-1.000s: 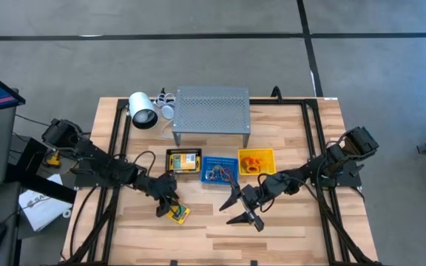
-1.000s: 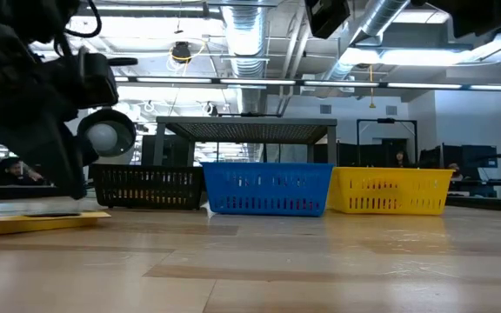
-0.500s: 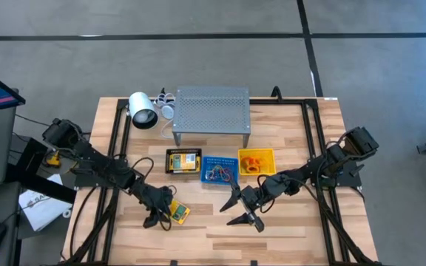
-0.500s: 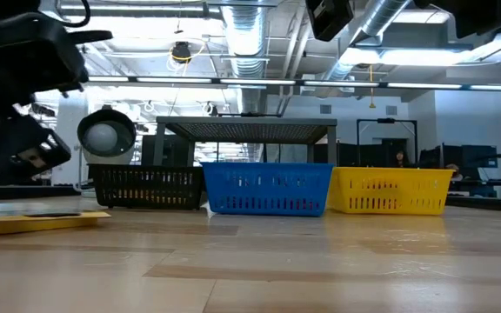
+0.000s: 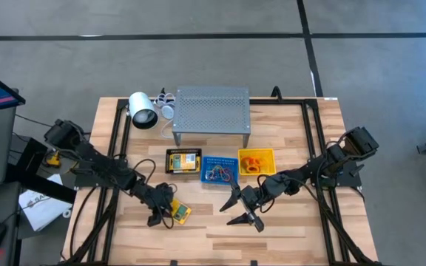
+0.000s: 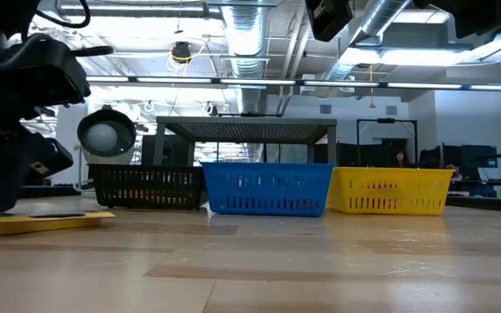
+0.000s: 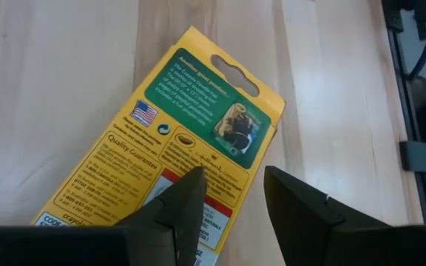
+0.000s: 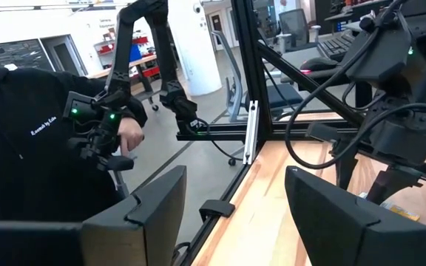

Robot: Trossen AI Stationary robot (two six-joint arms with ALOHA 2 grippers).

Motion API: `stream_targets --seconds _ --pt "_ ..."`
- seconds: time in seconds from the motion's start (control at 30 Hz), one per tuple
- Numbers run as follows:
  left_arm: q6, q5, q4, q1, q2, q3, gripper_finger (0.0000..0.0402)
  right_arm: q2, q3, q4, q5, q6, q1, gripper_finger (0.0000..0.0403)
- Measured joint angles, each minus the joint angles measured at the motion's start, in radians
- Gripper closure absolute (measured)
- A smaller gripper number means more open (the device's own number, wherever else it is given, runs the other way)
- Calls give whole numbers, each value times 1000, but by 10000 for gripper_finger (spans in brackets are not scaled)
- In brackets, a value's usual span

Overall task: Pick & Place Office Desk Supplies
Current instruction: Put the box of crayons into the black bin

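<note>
Left gripper is seen low over the near-left part of the wooden table, its fingers parted and empty in the left wrist view, with one fingertip over the edge of the yellow-and-green crayon pack. No grasp is made yet. The pack lies flat, back face up, on the boards just beside the gripper; in the low view it is seen as a thin yellow slab on the table top.

Farther back, three small baskets stand in a row: a black basket already holding a yellow-and-green pack, a blue basket with thin band loops, a yellow basket with orange items. Behind them stands the grey perforated shelf.

Right gripper waits near the table's middle, fingers spread wide, nothing held.

Risks, as judged: the pack is thin and flat against the wood, so the fingers may slide over it or push it along rather than get under an edge. A pinch on one corner only could let it swing or drop on the way to a basket.
</note>
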Motion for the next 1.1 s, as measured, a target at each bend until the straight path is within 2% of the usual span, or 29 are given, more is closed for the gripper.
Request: stream_targets --seconds 0.23,0.63,0.87,0.97,1.1 --pt "-19 1 81 30 69 -1 260 0 0 -2 0 0 0 177" --pt "29 -42 130 90 68 -2 260 0 0 -5 0 0 2 177" --pt "124 -59 186 107 -45 -4 259 0 0 2 9 0 7 177" --pt "164 -72 182 109 -119 -6 259 0 0 10 72 0 12 177" --pt "229 -74 245 108 -209 -4 258 0 0 5 208 -3 13 177"
